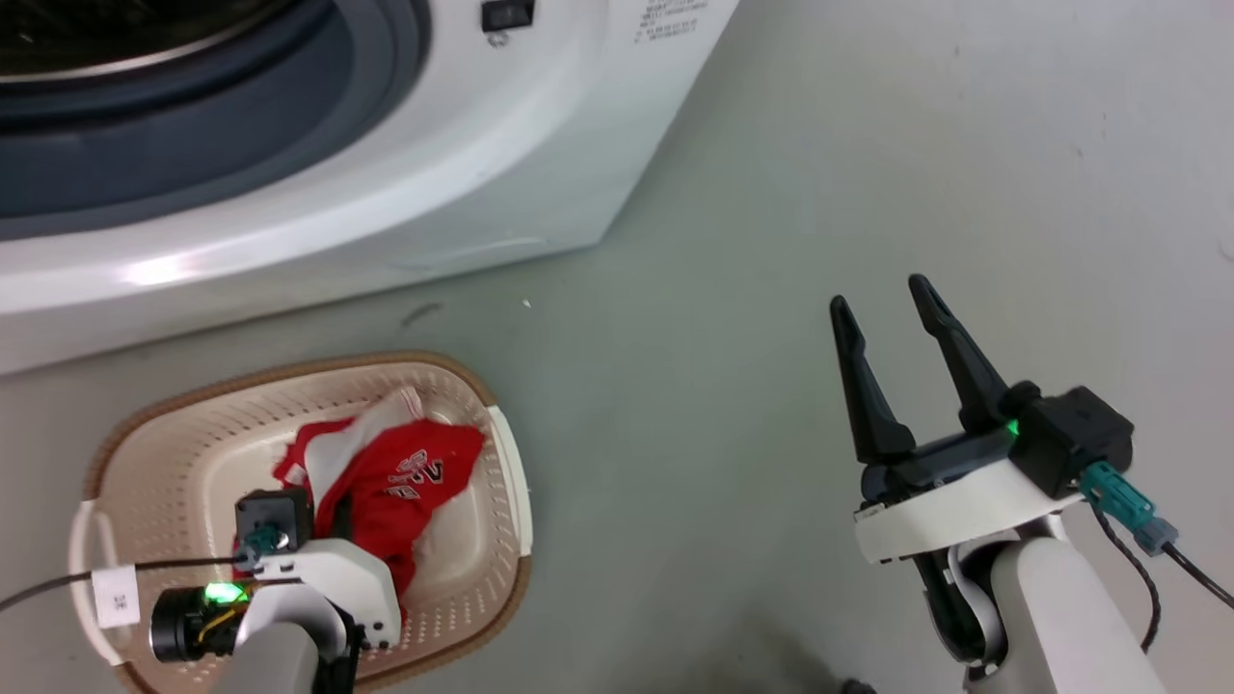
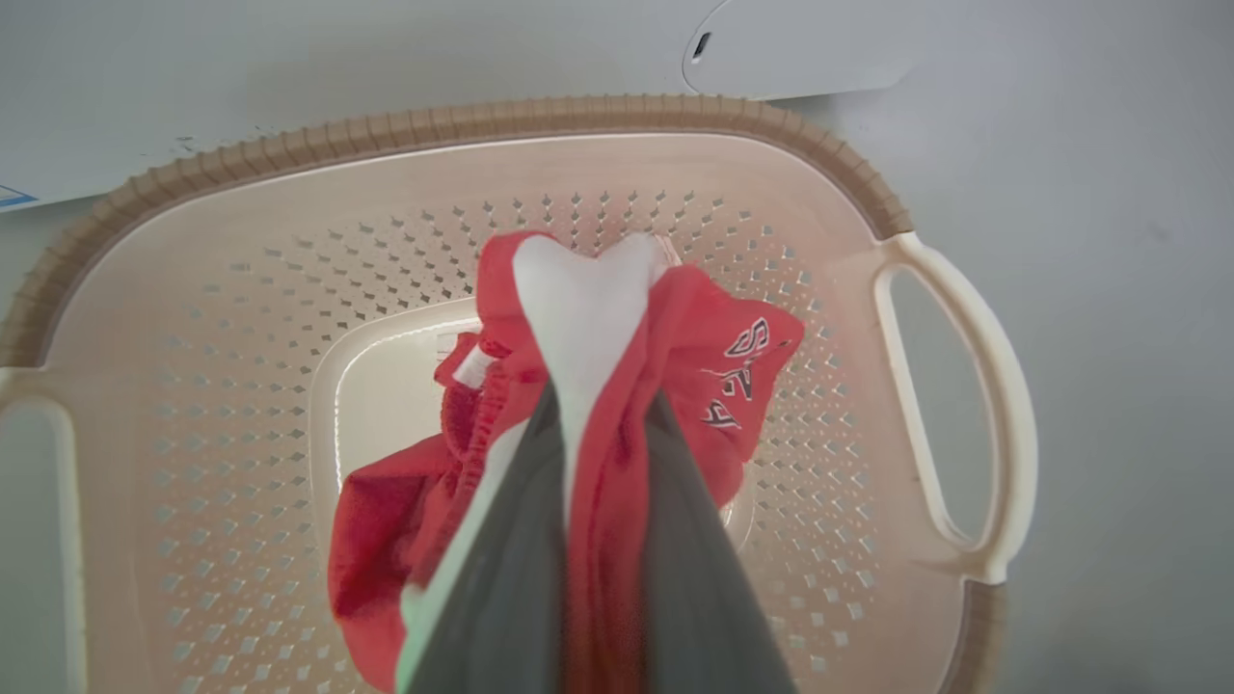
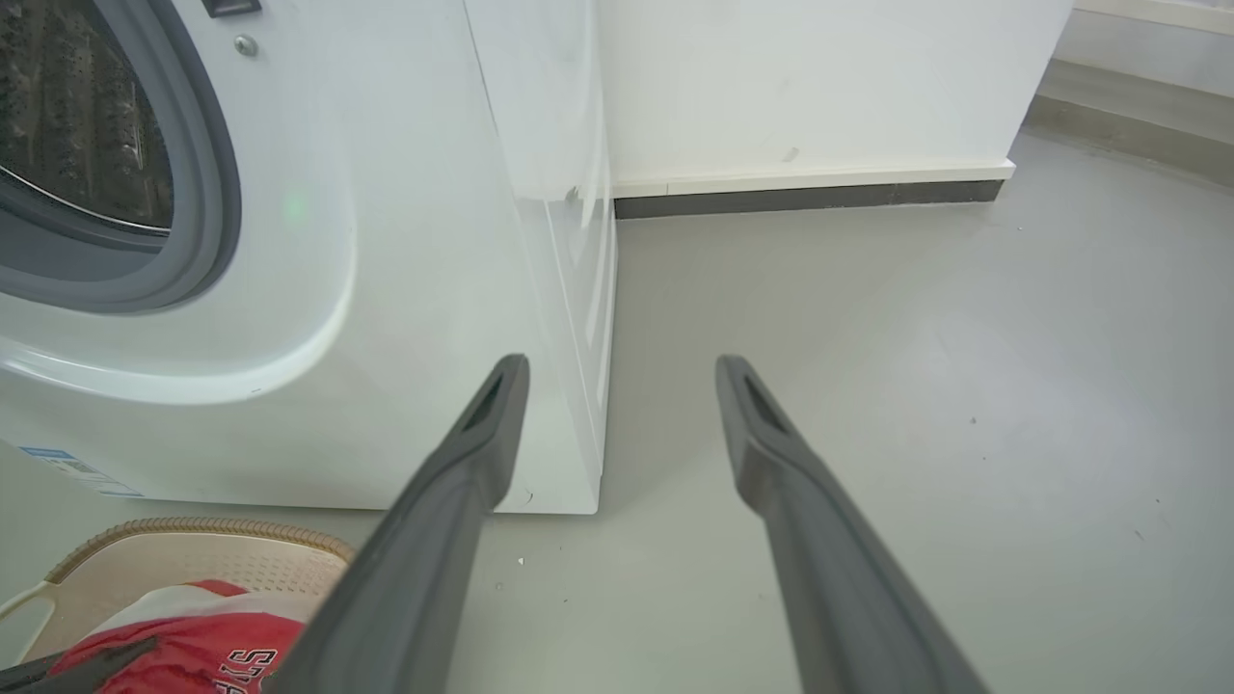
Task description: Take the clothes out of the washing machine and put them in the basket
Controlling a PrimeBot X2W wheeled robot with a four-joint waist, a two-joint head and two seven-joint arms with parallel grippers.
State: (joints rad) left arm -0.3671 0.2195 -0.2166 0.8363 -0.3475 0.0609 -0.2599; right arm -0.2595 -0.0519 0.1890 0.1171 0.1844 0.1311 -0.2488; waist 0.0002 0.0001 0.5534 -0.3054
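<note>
Left jaws clamped on the clothes (image 2: 694, 328), red-white bunch drooping into the basket (image 2: 386, 130), long axis along jaws; I can't see its near end. Right jaws apart, empty, right of basket.

Grey floor (image 1: 771, 193) — washing machine (image 1: 434, 173), basket (image 1: 154, 453) standing on it

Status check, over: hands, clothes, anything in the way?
Left hand shut on clothes, down in basket. Right hand open, empty, above floor. Nothing seen in the way; washing machine drum too dark to judge.
</note>
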